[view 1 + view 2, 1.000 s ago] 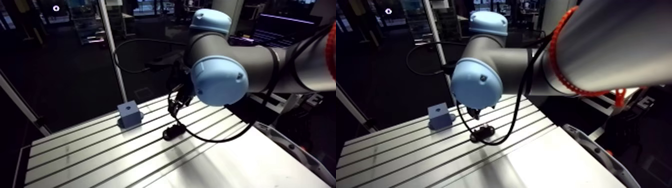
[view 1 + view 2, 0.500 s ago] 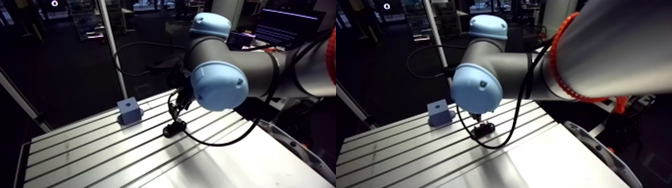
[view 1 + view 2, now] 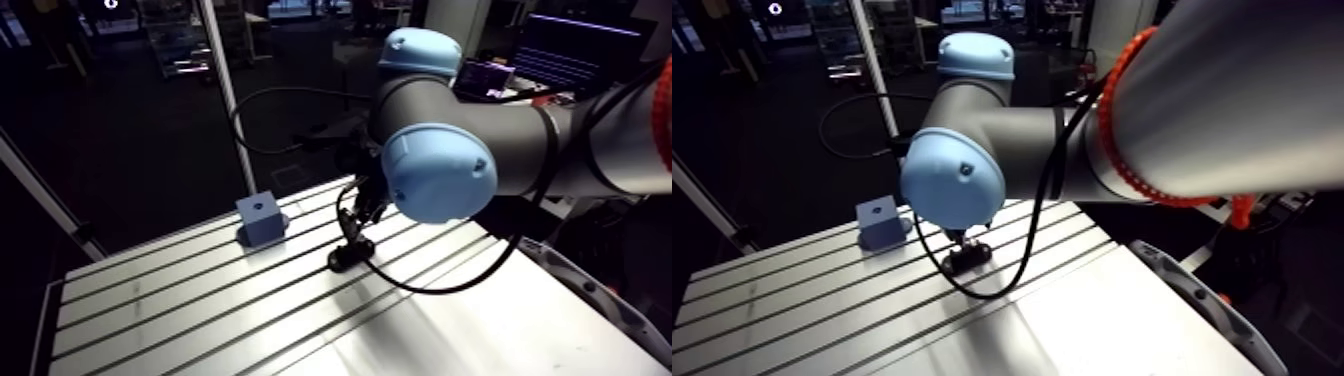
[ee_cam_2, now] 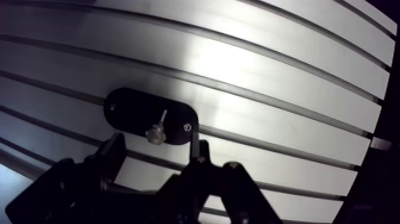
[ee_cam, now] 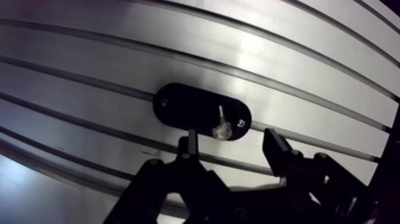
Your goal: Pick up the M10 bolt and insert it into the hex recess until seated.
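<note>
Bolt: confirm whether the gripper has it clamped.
No, the gripper is open, and the bolt stands untouched on the black holder.

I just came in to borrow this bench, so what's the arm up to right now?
The robot arm is going for a small bolt that rests on a black oval holder on the slotted table. Its claw is open and low over the holder, a finger on each side of the bolt, not gripping it yet. The blue-grey block with a hole in its top stands apart on the table.
</note>
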